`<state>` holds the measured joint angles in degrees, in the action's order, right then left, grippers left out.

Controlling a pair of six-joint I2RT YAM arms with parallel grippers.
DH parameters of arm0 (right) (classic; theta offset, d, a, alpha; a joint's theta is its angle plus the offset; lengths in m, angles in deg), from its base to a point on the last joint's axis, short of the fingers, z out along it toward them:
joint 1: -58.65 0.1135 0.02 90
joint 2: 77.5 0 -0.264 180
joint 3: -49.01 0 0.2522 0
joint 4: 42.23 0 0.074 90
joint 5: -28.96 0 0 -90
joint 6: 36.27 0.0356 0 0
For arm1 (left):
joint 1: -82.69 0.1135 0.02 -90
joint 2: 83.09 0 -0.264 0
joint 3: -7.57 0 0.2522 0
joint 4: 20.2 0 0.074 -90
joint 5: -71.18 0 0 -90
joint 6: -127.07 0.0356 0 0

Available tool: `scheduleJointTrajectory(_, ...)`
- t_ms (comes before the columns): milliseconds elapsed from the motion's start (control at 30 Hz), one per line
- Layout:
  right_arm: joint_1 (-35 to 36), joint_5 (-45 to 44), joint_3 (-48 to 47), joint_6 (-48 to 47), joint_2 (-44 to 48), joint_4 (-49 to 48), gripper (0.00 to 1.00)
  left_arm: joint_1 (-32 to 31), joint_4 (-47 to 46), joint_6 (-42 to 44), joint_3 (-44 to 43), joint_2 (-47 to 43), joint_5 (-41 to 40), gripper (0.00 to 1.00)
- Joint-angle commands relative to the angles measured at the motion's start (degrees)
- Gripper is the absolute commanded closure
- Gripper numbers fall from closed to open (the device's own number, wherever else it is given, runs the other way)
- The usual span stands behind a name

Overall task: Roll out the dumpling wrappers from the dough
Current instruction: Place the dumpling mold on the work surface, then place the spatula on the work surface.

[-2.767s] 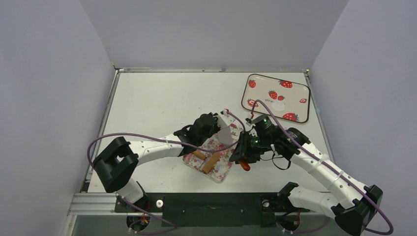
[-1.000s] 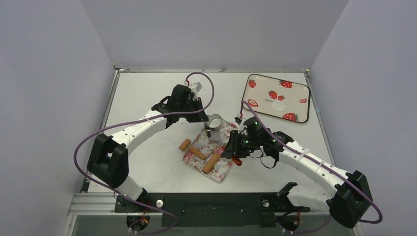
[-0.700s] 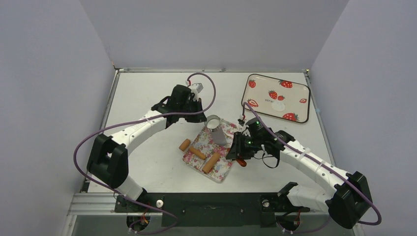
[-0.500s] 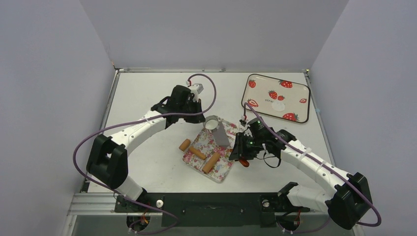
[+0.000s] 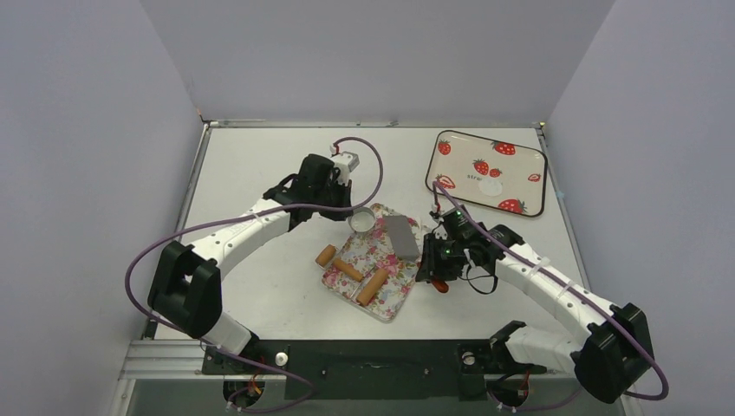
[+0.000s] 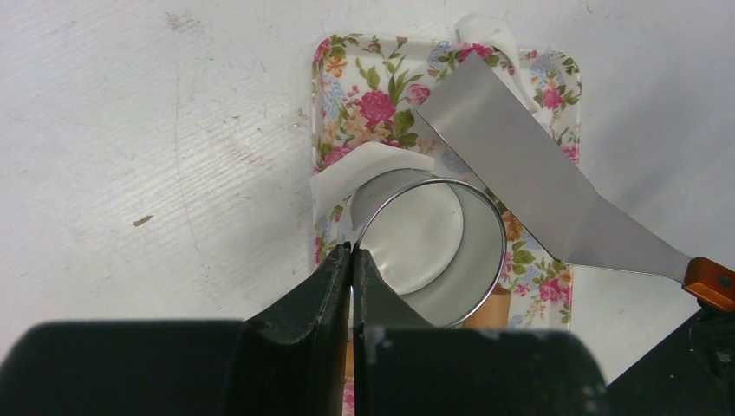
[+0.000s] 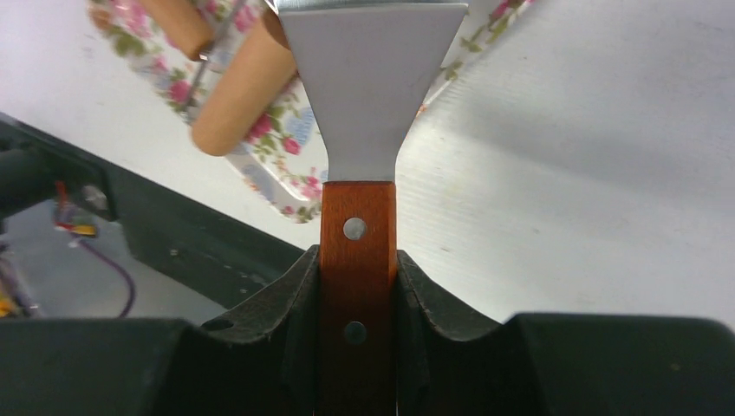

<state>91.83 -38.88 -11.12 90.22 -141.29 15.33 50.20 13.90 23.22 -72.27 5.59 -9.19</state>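
My left gripper (image 6: 352, 250) is shut on the rim of the silver metal ring (image 6: 472, 260), held over the far corner of the floral tray (image 5: 392, 305). The ring's inside looks whitish; I cannot tell whether a wrapper fills it. Thin white dough (image 6: 364, 169) with a round cut-out lies under the ring, hanging over the tray's edge, and another scrap (image 6: 485, 30) lies at the tray's end. My right gripper (image 7: 357, 260) is shut on the spatula's red handle (image 7: 357, 217), its blade (image 5: 403, 236) over the tray beside the ring. One dumpling wrapper (image 5: 491, 186) lies on the strawberry tray (image 5: 529, 160).
The brown wooden roller (image 5: 373, 286) lies across the floral tray, one end (image 5: 326, 255) resting on the table left of it. The strawberry tray sits at the back right. The left arm (image 5: 251, 224) reaches in from the left and the right arm (image 5: 537, 277) from the right.
The left gripper has carried the ring a little left. The spatula blade has swung from under the ring to its right side, and the right gripper has shifted right.
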Motion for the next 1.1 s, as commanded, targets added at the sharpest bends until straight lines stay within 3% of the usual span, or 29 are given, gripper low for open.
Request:
scheduleJointTrajectory(0, 2.9, -8.2, -3.6, -5.7, -4.0, 1.4, 1.0, 0.2, -2.6, 6.5, 1.6, -3.5, -3.7, 1.0)
scheduleJointTrajectory(300, 4.1, -16.1, -3.5, -9.4, -11.3, 0.1, 0.98, -1.1, -15.1, 7.8, 10.3, -4.2, -3.2, 1.0)
scheduleJointTrajectory(433, 4.3, -17.1, -3.7, -9.3, -11.5, 0.5, 0.87, -3.5, -19.3, 9.2, 12.9, -2.9, -3.5, 1.0)
scheduleJointTrajectory(567, 4.5, -17.6, -3.9, -8.6, -10.6, 1.4, 0.67, -4.1, -23.3, 8.3, 12.8, -1.1, -2.0, 1.0)
scheduleJointTrajectory(800, 4.6, -18.4, -5.8, -7.8, -9.4, 2.8, 0.54, -4.9, -23.1, 9.6, 14.6, 1.6, -0.1, 0.99)
scheduleJointTrajectory(867, 4.6, -18.8, -6.7, -7.9, -8.9, 3.6, 0.53, -5.0, -22.9, 9.8, 15.7, 1.4, 1.2, 0.77)
scheduleJointTrajectory(900, 4.6, -18.9, -7.1, -7.9, -8.8, 4.0, 0.52, -5.0, -22.8, 10.2, 15.7, 1.2, 1.7, 0.73)
scheduleJointTrajectory(1067, 4.6, -18.7, -10.1, -8.4, -7.8, 5.7, 0.5, -4.9, -18.3, 14.5, 10.9, -1.3, 5.9, 0.64)
